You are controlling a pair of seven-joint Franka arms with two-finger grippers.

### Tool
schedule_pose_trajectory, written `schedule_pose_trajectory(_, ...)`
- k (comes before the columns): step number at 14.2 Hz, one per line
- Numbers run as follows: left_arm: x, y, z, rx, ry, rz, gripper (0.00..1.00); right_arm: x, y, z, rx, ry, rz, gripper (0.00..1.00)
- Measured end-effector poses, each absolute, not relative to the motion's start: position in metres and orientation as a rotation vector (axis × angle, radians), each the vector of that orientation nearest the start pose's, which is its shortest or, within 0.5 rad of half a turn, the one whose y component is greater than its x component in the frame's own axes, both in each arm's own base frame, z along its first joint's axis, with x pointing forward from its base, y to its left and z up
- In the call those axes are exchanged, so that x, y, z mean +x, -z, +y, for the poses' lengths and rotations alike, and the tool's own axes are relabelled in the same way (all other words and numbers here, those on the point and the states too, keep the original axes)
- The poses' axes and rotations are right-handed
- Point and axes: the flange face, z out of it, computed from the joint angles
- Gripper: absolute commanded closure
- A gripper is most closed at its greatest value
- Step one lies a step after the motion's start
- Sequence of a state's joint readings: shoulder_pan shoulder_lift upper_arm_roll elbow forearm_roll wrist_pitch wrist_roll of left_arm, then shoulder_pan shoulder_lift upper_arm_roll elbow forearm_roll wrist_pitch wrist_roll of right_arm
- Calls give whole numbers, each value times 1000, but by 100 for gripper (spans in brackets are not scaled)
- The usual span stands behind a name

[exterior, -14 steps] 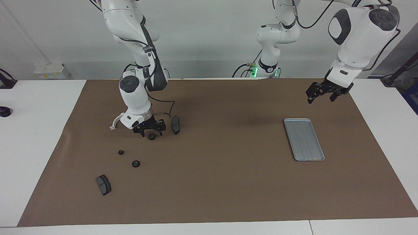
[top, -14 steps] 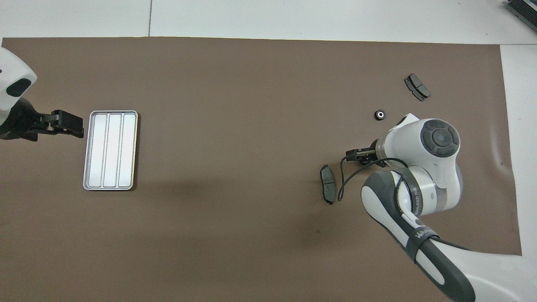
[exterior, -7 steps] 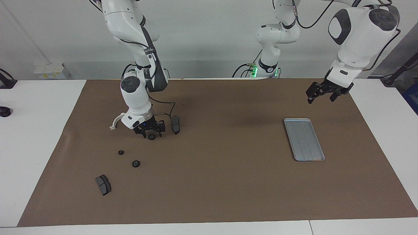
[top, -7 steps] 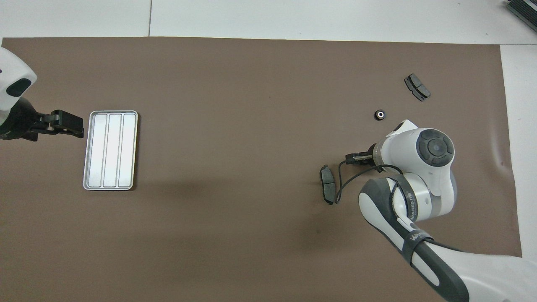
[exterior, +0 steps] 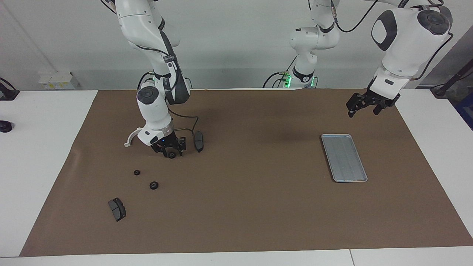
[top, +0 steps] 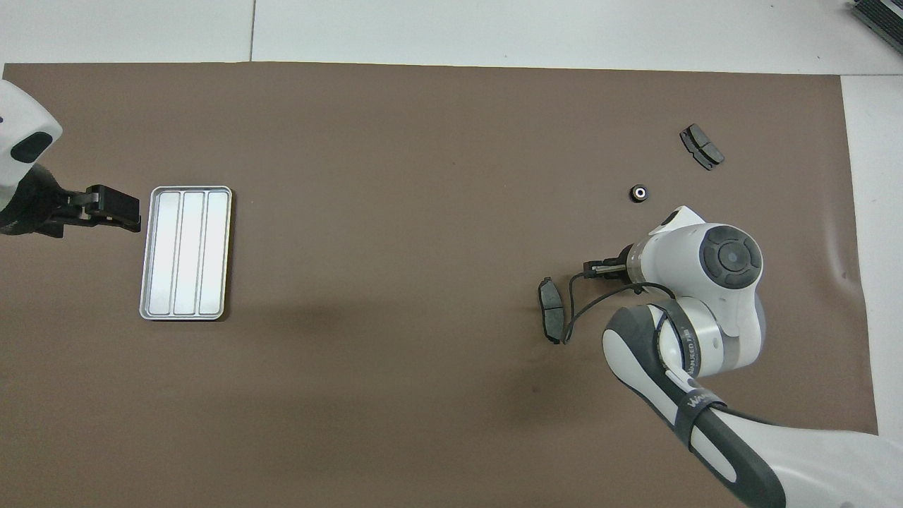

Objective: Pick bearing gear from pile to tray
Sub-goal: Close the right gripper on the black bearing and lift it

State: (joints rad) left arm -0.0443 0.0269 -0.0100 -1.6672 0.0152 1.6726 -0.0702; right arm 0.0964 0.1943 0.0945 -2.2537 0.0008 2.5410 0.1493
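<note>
1. Since a second ago, the right gripper (exterior: 170, 151) has sunk onto the black ring (exterior: 172, 154) and its fingers have narrowed around it; ring itself hasn't shifted.
2. Right gripper is partly closed, straddling the ring. Can't tell if it's gripped yet.
3. Ring sits on the surface toward the right arm's end, beside a dark curved pad (exterior: 198, 140). Two more rings (exterior: 153, 185) lie farther from the robots.
4. Left gripper (exterior: 364, 108) waits wide open and empty, up in the air near the tray (exterior: 344, 157), at the left arm's end.
5. Do it well: keep the ring centred, finish closing before lifting, lift straight up, avoid the pad.
</note>
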Motion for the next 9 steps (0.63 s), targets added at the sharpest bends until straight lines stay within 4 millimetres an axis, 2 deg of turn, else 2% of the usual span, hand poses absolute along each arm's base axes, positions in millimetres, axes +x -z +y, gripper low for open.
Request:
schedule_pose_trajectory(2,567,-572,-29,-3125,-32,-22,0,541,-288,102,-3099,171,-53,40)
schedule_pose_trajectory(4,567,-572,-29,-3125,-32,-22,0,541,-289,100,-3098,182,-47,55)
schedule_pose_trajectory(6,567,-572,-29,-3125,-32,-22,0,541,-288,99,-3098,182,-45,58)
schedule_pose_trajectory(7,567,-572,-29,-3125,-32,-22,0,541,-288,99,-3098,184,-45,63)
schedule_pose_trajectory(8,567,-573,-29,-3125,-32,-22,0,541,-288,99,-3097,187,-45,73)
schedule_pose_trajectory(9,567,-572,-29,-3125,-32,-22,0,542,-288,99,-3096,190,-45,90)
